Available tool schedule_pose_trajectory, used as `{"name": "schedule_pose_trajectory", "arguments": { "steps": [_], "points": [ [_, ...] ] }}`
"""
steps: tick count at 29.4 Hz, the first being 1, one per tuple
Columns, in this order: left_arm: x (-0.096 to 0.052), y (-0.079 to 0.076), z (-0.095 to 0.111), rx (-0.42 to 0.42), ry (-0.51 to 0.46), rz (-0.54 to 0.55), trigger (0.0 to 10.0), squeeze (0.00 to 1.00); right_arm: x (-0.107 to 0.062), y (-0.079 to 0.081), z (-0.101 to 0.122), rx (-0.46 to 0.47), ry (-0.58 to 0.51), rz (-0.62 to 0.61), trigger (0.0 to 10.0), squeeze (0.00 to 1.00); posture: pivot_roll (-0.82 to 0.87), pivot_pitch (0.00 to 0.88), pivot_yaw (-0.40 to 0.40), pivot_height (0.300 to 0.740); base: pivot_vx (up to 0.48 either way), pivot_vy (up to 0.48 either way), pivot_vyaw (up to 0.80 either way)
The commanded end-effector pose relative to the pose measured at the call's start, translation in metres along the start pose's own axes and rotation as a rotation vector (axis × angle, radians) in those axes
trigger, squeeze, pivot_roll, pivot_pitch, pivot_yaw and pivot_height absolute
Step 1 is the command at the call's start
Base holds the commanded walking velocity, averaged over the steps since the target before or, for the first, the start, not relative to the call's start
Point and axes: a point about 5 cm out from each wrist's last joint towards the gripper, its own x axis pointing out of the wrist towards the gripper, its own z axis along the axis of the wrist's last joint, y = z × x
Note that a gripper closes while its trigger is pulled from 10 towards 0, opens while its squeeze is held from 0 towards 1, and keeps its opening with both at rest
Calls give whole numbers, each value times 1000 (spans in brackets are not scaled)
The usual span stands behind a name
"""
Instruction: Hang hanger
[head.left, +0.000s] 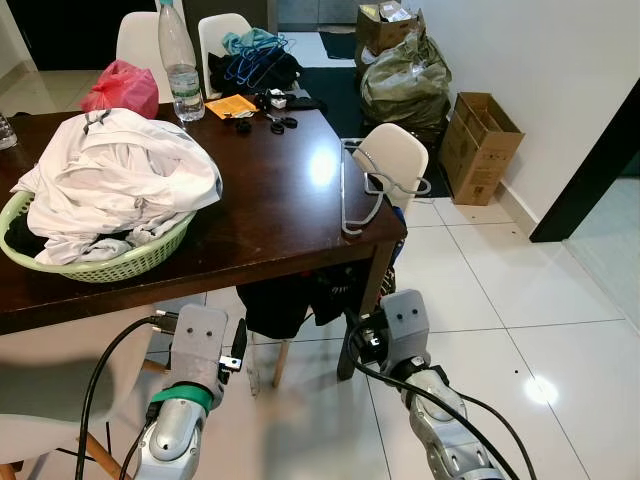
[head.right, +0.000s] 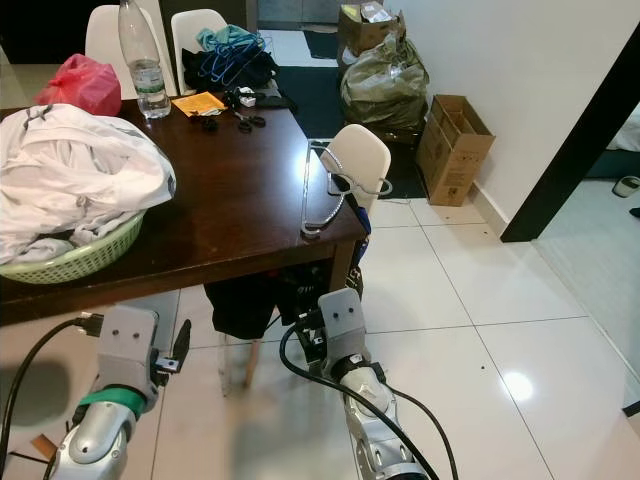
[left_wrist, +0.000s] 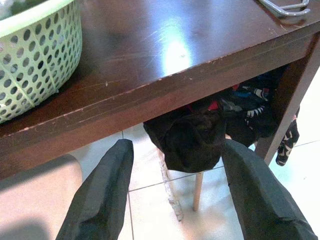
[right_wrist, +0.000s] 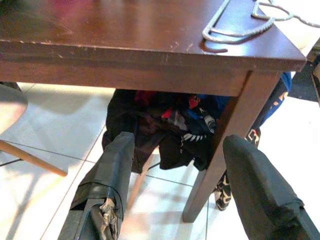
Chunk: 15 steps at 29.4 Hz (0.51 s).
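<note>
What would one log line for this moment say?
stage: approach | hanger: on table corner, untouched | left hand: open, below table edge | right hand: open, empty

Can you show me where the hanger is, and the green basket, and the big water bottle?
hanger (head.left: 350, 190): left eye view, on its long straight bar along the table's corner.
green laundry basket (head.left: 120, 265): left eye view, on its front wall under the white clothes.
water bottle (head.left: 181, 75): left eye view, on its clear body.

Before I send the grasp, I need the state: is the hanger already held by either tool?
No: the grey hanger lies on the table corner, while both tools hang open below the table edge.
</note>
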Motion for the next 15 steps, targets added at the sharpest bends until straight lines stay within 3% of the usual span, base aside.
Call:
{"name": "schedule_pose_trajectory", "arguments": {
  "steps": [1,7,11,15],
  "points": [
    [-2,-3,-10,19,35,-30,10000,0,-4,-6,-12,13,45,-42,10000,0,31,20,21,740,0,0,0],
    [-3,-6,-17,24,70,-66,10000,0,-8,-18,-28,55,127,-127,10000,0,30,19,24,740,0,0,0],
    [-9,-6,-34,-13,140,-78,10000,0,-24,-29,-62,30,297,-176,10000,0,29,20,25,740,0,0,0],
    [-12,-7,-41,-23,172,-91,10000,0,-34,-30,-75,20,350,-167,10000,0,30,23,22,740,0,0,0]
  ]
}}
